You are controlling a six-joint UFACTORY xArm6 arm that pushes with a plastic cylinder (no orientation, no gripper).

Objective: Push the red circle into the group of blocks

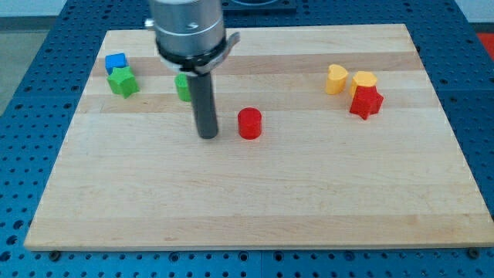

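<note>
The red circle (249, 123) sits near the middle of the wooden board (255, 201). My tip (208, 136) rests on the board just left of the red circle, a small gap apart. A group of blocks lies at the view's right: a yellow heart-like block (335, 79), a second yellow block (364, 79) and a red star-like block (366, 102), close together. A green block (182, 86) is partly hidden behind my rod.
A blue block (116, 62) and a green star-like block (123, 81) sit touching at the view's upper left. The board lies on a blue perforated table (31, 77). The arm's grey body (188, 31) hangs over the board's top edge.
</note>
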